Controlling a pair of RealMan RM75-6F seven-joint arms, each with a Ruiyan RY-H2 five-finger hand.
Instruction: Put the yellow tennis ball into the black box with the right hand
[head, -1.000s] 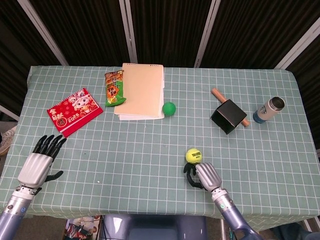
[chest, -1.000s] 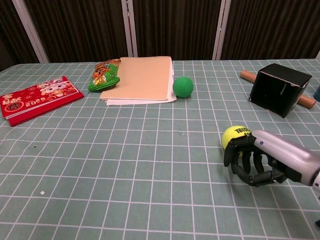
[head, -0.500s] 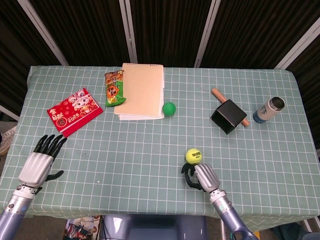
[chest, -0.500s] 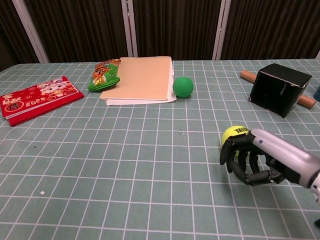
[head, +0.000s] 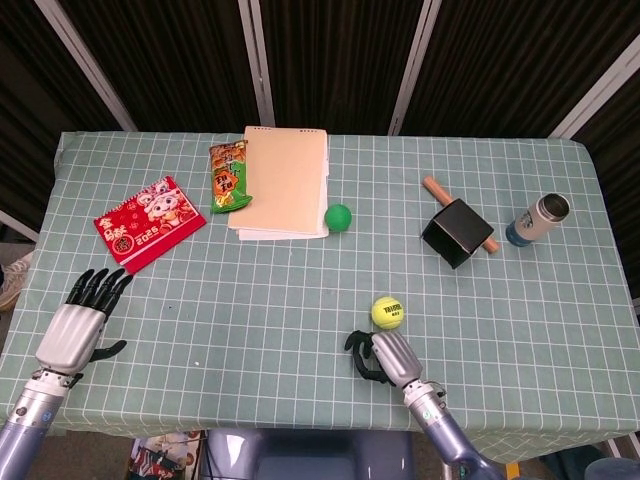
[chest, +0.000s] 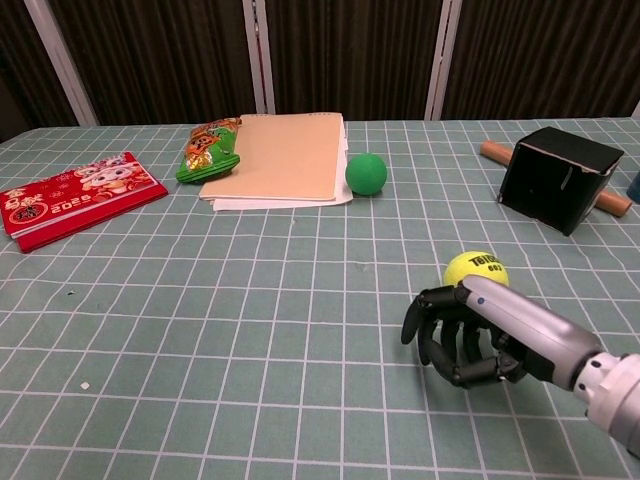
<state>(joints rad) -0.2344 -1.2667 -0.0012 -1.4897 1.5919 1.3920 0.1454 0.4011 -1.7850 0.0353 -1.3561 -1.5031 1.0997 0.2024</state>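
The yellow tennis ball (head: 388, 312) (chest: 476, 272) lies on the green checked tablecloth, near the front and right of centre. My right hand (head: 378, 357) (chest: 462, 331) hovers just in front and to the left of it, fingers curled inward with nothing in them, not touching the ball. The black box (head: 457, 232) (chest: 559, 177) stands tilted at the right rear, leaning against a wooden rolling pin (head: 434, 186). My left hand (head: 78, 321) hovers above the table's front left corner, fingers spread, holding nothing.
A green ball (head: 338, 217) sits beside a beige folder (head: 284, 181) at the back centre, with a green snack bag (head: 228, 175) and a red packet (head: 148, 222) to the left. A metal bottle (head: 537, 219) stands at the far right.
My right hand has drawn back toward the front edge and to the left, away from the tennis ball. The ball stays in place. The left hand has not moved.
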